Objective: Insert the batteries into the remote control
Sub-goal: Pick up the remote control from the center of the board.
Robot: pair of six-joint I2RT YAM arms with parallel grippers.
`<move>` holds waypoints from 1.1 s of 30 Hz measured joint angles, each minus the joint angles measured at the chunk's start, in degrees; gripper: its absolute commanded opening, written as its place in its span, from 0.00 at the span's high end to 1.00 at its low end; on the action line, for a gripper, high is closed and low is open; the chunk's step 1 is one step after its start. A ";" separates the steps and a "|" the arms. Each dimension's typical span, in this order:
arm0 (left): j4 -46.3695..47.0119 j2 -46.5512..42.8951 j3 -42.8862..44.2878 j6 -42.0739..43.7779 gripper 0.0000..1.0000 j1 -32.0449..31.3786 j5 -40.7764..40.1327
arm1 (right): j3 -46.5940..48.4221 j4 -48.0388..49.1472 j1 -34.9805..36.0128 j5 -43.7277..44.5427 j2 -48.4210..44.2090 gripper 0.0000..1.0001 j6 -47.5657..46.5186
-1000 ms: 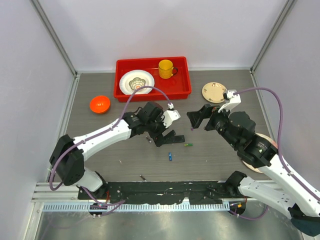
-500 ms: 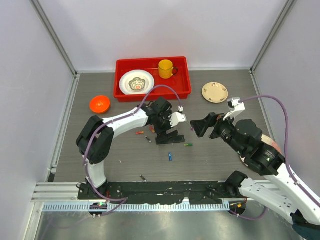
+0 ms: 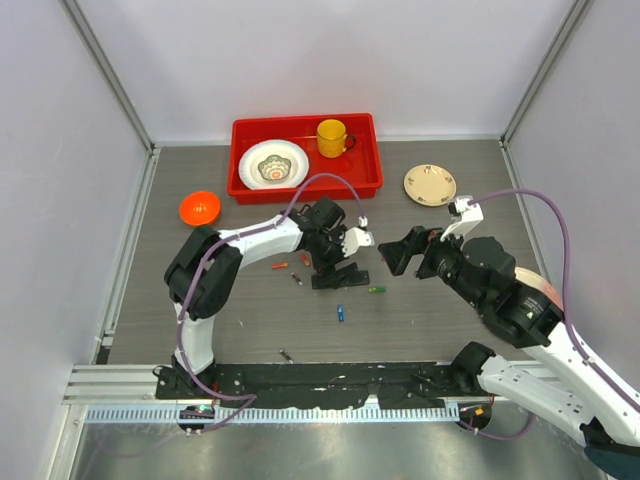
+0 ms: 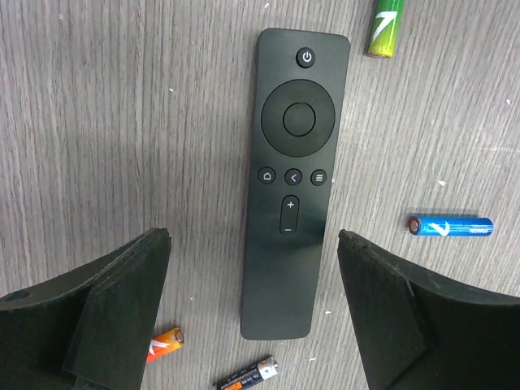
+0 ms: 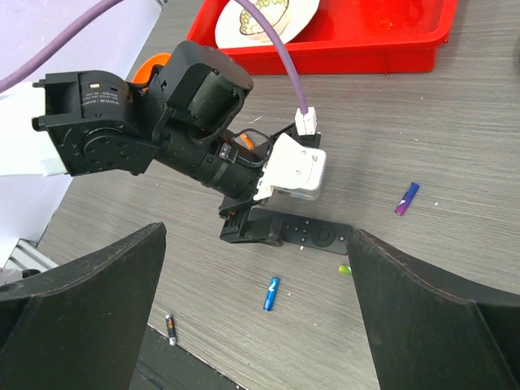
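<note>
Spanning every view is a grey wood-grain table (image 3: 420,325), with a red tray (image 3: 355,190) at its far side. The left gripper (image 4: 253,244) hangs over the table's middle, fingers spread wide, one on each side of the remote (image 4: 292,187) and both apart from it. The right gripper (image 5: 258,236) is spread wide too, holding nothing, up off the table to the right of the remote. The remote lies flat, buttons up. Its long axis runs along the gap between the left fingers, with the power-button end away from the left wrist and, seen from above, toward the right arm. It carries only symbols: power, a round pad, home, back, menu, plus and minus; no brand shows. Loose around it lie a green battery (image 4: 386,24) just off the power end, a blue battery (image 4: 451,227) crosswise beside its lower half, and an orange battery (image 4: 166,341) and a dark battery (image 4: 248,374) near its other end. Their print is too small to read
</note>
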 measured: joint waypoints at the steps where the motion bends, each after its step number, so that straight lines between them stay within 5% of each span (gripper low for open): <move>1: 0.24 0.15 0.00 -0.02 0.14 -0.02 0.09 | -0.15 0.00 0.00 0.07 0.07 0.01 -0.02; 18: 3.67 1.62 -0.09 -0.48 0.28 -3.30 -4.48 | -1.86 -0.59 0.00 3.50 -1.18 0.01 -2.27; 33: 5.88 1.81 -0.28 -2.23 0.71 -4.24 -7.39 | -2.49 -1.03 0.00 4.48 -1.99 0.02 -2.36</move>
